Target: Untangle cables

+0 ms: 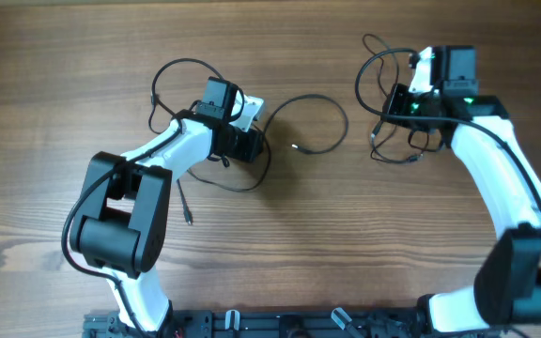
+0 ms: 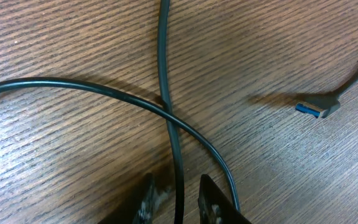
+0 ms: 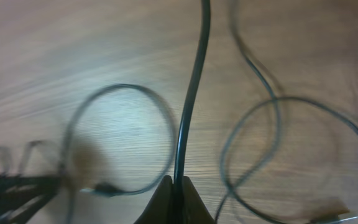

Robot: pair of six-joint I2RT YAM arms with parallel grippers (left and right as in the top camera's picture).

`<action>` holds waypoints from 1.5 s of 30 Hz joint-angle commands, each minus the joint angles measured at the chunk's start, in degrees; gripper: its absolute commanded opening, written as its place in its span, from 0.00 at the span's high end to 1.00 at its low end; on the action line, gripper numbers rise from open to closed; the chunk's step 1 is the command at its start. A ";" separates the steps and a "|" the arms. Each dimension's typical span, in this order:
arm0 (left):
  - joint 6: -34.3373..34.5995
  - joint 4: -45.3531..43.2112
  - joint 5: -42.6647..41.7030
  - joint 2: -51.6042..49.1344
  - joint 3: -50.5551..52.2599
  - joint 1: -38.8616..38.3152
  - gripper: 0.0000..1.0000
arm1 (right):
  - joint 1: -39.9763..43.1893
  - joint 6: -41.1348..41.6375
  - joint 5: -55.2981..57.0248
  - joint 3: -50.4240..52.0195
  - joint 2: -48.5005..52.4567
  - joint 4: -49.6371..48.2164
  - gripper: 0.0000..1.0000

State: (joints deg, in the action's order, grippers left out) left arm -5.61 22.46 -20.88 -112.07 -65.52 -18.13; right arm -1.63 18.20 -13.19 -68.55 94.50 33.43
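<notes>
On the wooden bench (image 1: 45, 56), a cable (image 3: 191, 93) is being pinched by the right gripper's (image 3: 176, 190) closed jaws; a second cable (image 2: 162, 62) is being straddled by the left gripper's (image 2: 176, 193) narrowly parted jaws.

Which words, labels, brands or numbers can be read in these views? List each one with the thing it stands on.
No readable text in any view.
Overhead: the wooden table shows no lettering; the right arm carries only a green light, no label that can be made out.
Left wrist: the blue-tipped plug bears no visible marking.
Right wrist: the cables are blurred; nothing to read.
</notes>
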 commanded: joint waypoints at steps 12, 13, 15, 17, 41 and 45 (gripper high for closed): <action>0.55 -0.85 0.79 -0.96 0.68 -0.13 0.74 | 0.28 -7.65 7.23 -0.35 13.18 0.15 0.43; 0.55 -0.85 0.79 -0.96 0.68 -0.15 0.74 | 0.17 -7.56 7.15 -0.35 14.12 0.17 0.36; 0.55 -0.85 0.79 -0.96 0.68 -0.15 0.74 | -0.22 -7.50 7.17 -0.35 16.02 0.07 0.21; 0.52 -0.85 0.79 -0.96 0.68 -0.15 0.74 | -0.96 -7.43 7.48 -0.35 17.51 -0.46 0.13; 0.57 -0.42 0.79 -0.96 0.68 -0.15 0.75 | 20.26 -9.57 25.38 -13.03 11.32 1.66 0.96; 0.59 -0.42 0.79 -0.96 0.68 -0.15 0.75 | 36.00 -15.23 26.88 -13.29 12.04 -3.06 0.96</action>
State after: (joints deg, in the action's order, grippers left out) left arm -5.43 21.87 -20.82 -112.07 -65.49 -18.17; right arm 26.46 7.38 10.83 -81.56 106.69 31.99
